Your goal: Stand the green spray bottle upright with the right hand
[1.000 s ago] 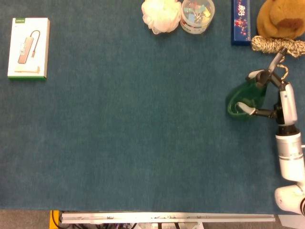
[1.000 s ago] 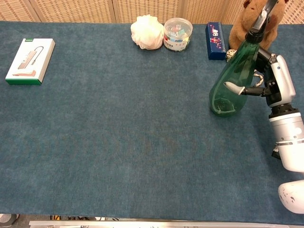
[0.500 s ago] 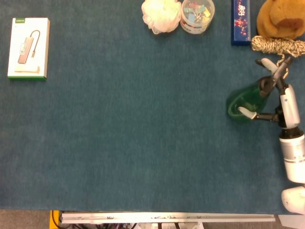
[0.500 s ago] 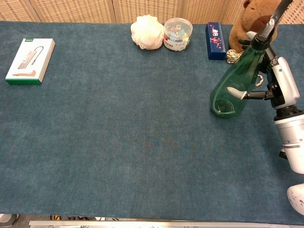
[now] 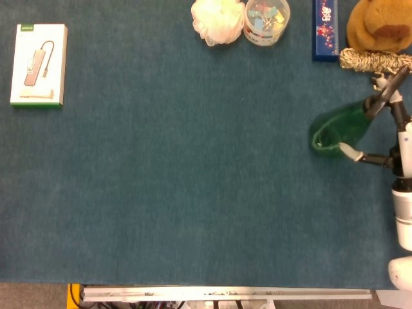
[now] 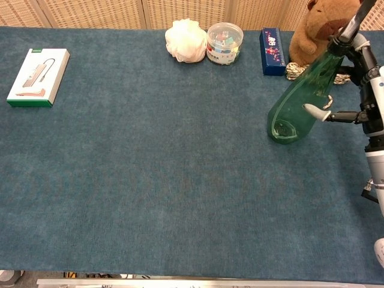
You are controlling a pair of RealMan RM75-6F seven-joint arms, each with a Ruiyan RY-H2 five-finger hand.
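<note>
Right hand [image 6: 366,90] sits at the worktop's [image 6: 156,174] right edge, fingers spread open behind the neck of the green spray bottle [image 6: 302,99], one fingertip pressed to its side. That bottle leans, base on the blue cloth and nozzle tipped toward the brown plush bear [image 6: 321,27]. Nearer the bottle than the bear lies a coil of rope [image 5: 373,61]. Left of the bear stand a dark blue box [image 6: 272,43], a clear tub of clips [image 6: 224,42] and a white pouf [image 6: 185,40]. Farthest from the bear lies a white adapter box [image 6: 37,77].
</note>
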